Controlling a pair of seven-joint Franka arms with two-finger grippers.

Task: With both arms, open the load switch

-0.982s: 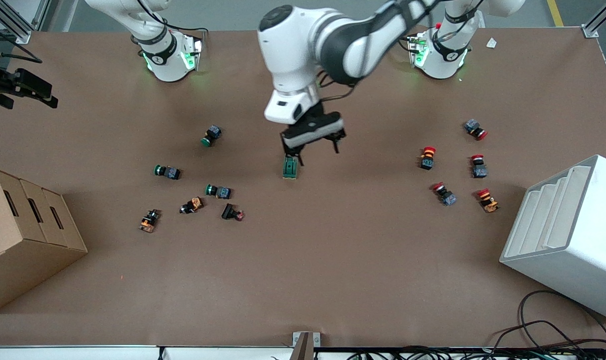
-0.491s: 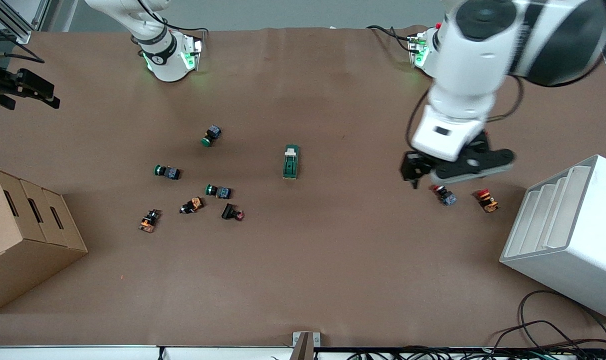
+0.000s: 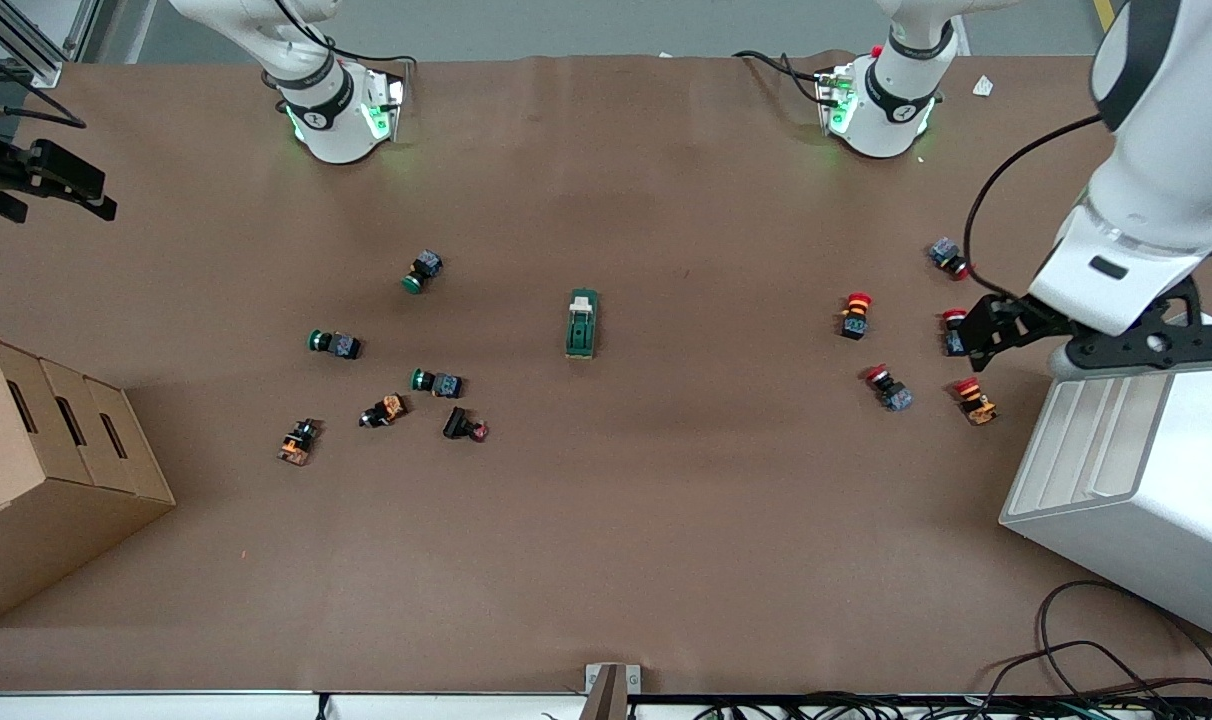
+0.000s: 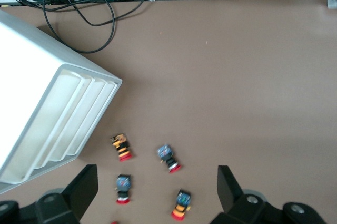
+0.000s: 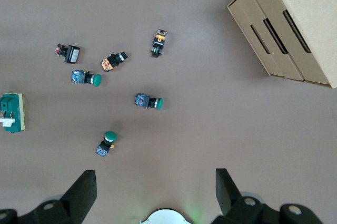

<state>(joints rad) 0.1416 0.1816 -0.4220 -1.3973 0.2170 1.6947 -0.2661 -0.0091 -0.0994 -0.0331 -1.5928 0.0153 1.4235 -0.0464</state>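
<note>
The load switch (image 3: 582, 323) lies alone near the middle of the table, a dark-green block whose white toggle end is the end farther from the front camera. It also shows at the edge of the right wrist view (image 5: 11, 112). My left gripper (image 3: 1096, 352) hangs open and holds nothing, up over the red push buttons (image 4: 169, 157) beside the white rack (image 4: 52, 113); its fingers (image 4: 84, 187) stand wide apart. My right gripper (image 5: 152, 192) waits open and holds nothing, high over its own arm's base, and shows at the front view's edge (image 3: 96, 195).
Green and orange push buttons (image 3: 436, 382) are scattered toward the right arm's end. Red ones (image 3: 856, 312) lie toward the left arm's end. A cardboard box (image 3: 46, 470) and the white rack (image 3: 1136, 470) stand at the table's two ends. Cables (image 3: 1116, 670) trail at the front edge.
My left gripper has left the load switch and swung away to the left arm's end of the table, over the red buttons. The switch stays where it was. The right arm has barely moved.
</note>
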